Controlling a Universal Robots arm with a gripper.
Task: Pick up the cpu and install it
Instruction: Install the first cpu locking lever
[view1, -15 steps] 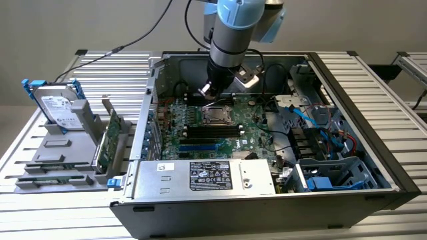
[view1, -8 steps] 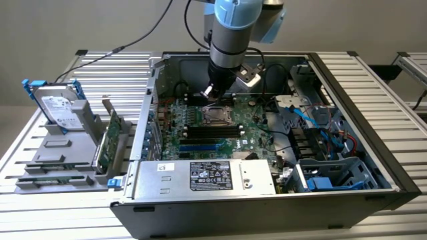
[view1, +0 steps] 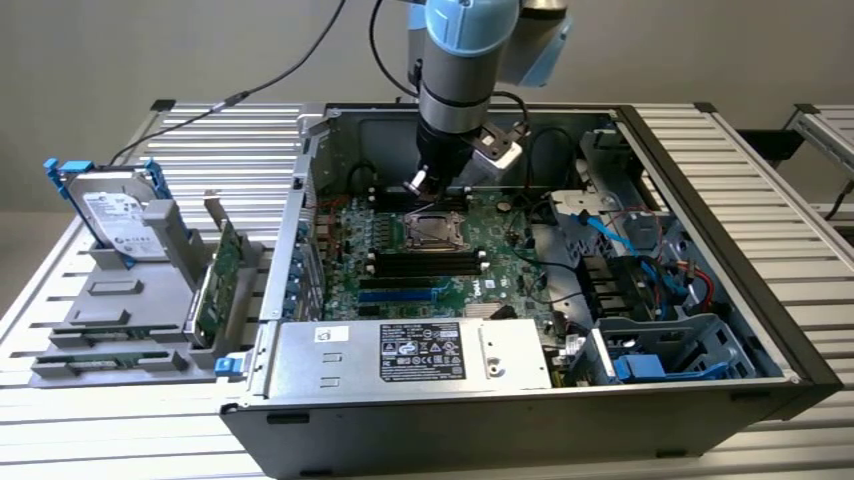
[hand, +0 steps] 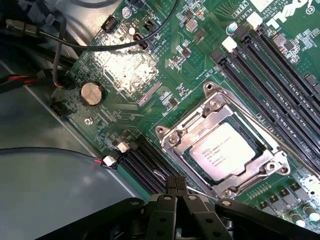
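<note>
The cpu (hand: 222, 155), a small flat square chip with a dull silver metal top and faint printed text, lies flat inside the shiny steel socket frame (hand: 171, 139) on the green motherboard (hand: 125, 70). It is not held by anything. The frame goes around all four of its sides, and I cannot tell if this frame is latched down or only resting. The board sits in the bottom of the open dark grey computer case (view1: 400, 440), which stands on the slatted metal surface (view1: 200, 140). The black hand (hand: 176, 186) has its two fingers pressed together with nothing between them, and it hangs over the board just beside the socket, near one corner of the frame and next to the black memory slots (hand: 145, 167), without touching the chip. By my judgement the chip is light and fully stiff, so it will not bend. Its smooth metal top is probably slippery, and its underside with the contacts is likely fragile. A good place to hold it seems to be two opposite thin edges, kept level. Here the frame covers most of these edges, so little room is left beside the chip for fingers.
</note>
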